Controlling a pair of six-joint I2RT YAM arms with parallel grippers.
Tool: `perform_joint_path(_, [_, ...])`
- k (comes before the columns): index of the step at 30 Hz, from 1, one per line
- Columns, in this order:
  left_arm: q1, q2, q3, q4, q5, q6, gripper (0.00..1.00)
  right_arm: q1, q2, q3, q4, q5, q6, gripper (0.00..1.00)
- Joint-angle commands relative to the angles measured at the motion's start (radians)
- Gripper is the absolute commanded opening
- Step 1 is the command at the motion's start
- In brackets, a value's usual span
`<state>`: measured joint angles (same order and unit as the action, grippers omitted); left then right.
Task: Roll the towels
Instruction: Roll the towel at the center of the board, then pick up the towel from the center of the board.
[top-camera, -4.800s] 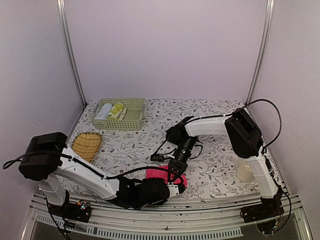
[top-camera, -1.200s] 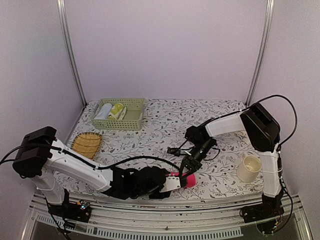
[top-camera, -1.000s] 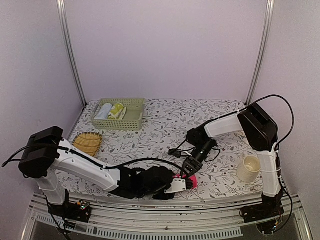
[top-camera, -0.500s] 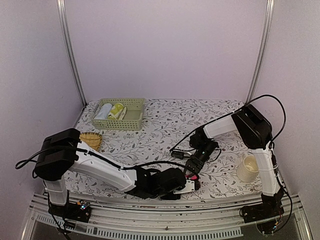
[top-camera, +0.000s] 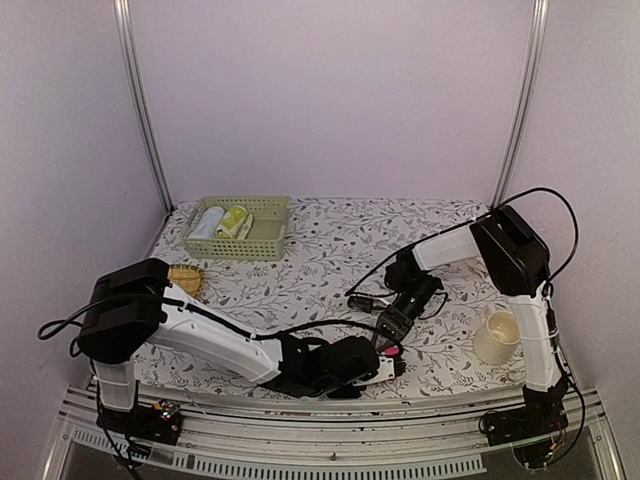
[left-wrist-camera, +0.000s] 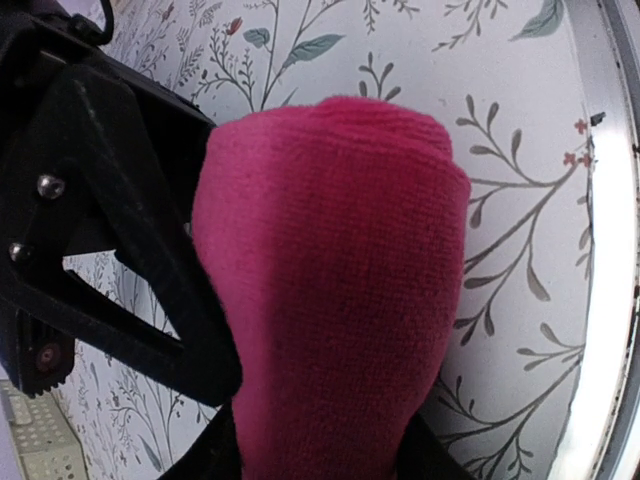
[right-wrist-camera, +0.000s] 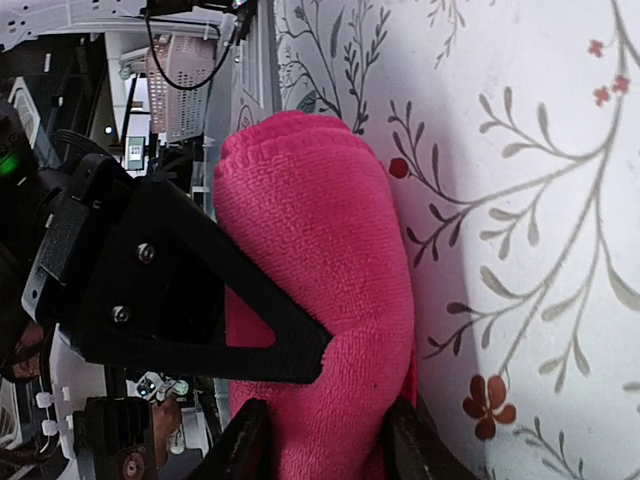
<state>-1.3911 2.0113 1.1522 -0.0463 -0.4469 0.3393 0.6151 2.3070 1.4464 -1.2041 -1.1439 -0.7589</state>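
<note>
The pink towel (top-camera: 393, 352) lies rolled into a thick tube near the table's front edge, with both grippers meeting on it. In the left wrist view the roll (left-wrist-camera: 330, 280) fills the gap between my left gripper's (left-wrist-camera: 318, 455) jaws, which press in on its sides. The left gripper (top-camera: 383, 367) comes in low from the left. My right gripper (top-camera: 390, 338) reaches down from behind. In its wrist view, the right gripper (right-wrist-camera: 320, 445) has spread its jaws, which stand on either side of the roll (right-wrist-camera: 320, 250).
A cream mug (top-camera: 497, 337) stands at the right, close to the right arm. A woven straw mat (top-camera: 185, 279) lies at the left, partly behind my left arm. A green basket (top-camera: 268, 240) with two rolled cloths sits at the back left on the floral tablecloth (top-camera: 320, 250).
The left arm has pushed further right along the front edge and its jaws have closed in on the roll. The right gripper has spread its jaws and drawn back a little.
</note>
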Motion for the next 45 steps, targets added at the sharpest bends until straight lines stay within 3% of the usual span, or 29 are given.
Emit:
perform_joint_path(1, [0.018, 0.065, -0.017, -0.143, 0.119, -0.053, 0.36, -0.056, -0.128, 0.003, 0.001, 0.101, -0.009, 0.46])
perform_joint_path(7, [0.054, 0.034, -0.032, -0.168, 0.177, -0.083, 0.23, -0.128, -0.311, 0.005, 0.015, 0.154, 0.019, 0.48])
perform_joint_path(16, [0.161, 0.039, 0.012, -0.254, 0.374, -0.171, 0.12, -0.151, -0.661, -0.216, 0.314, 0.298, 0.099, 0.48])
perform_joint_path(23, [0.236, 0.03, 0.052, -0.289, 0.522, -0.214, 0.07, -0.149, -0.836, -0.392, 0.497, 0.391, 0.079, 0.46])
perform_joint_path(31, [0.275, 0.015, 0.066, -0.289, 0.547, -0.236, 0.0, -0.15, -0.849, -0.425, 0.536, 0.428, 0.107, 0.45])
perform_joint_path(39, [0.337, -0.063, 0.058, -0.282, 0.588, -0.27, 0.0, -0.152, -0.91, -0.428, 0.551, 0.427, 0.138, 0.45])
perform_joint_path(45, [0.422, -0.137, 0.044, -0.251, 0.685, -0.313, 0.0, -0.165, -1.01, -0.482, 0.668, 0.495, 0.198, 0.45])
